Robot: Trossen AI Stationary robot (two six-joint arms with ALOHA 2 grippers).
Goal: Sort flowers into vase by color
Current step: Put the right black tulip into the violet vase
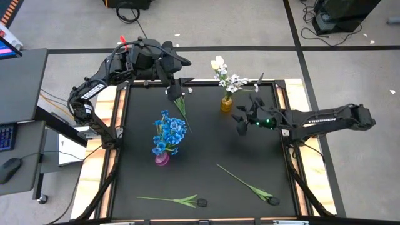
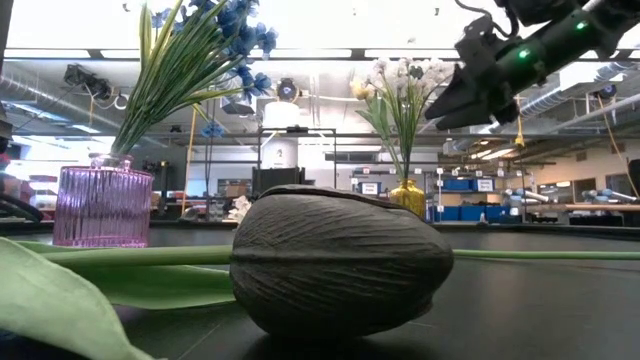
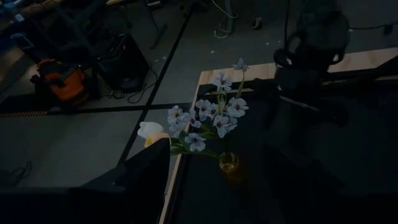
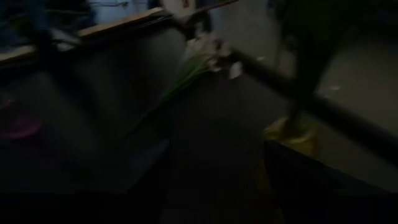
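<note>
Two vases stood on the black table (image 1: 206, 144): a pink vase (image 1: 162, 158) of blue flowers (image 1: 170, 132) and a yellow vase (image 1: 226, 103) of white flowers (image 1: 229, 79). Two dark tulips (image 1: 201, 202) lay near the front edge. The left gripper (image 1: 174, 94) was open and empty; the right gripper (image 1: 240, 122) hung released beside the yellow vase.

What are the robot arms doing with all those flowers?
They are sorting fake flowers into vases by colour. The pink vase holds the blue flowers, and the yellow vase holds the white flowers. The left gripper is at the far side of the table with a green stem lying beneath it. The right gripper hangs open beside the yellow vase, holding nothing. Two dark tulips on long stems lie at the near side of the table, not yet sorted.
</note>
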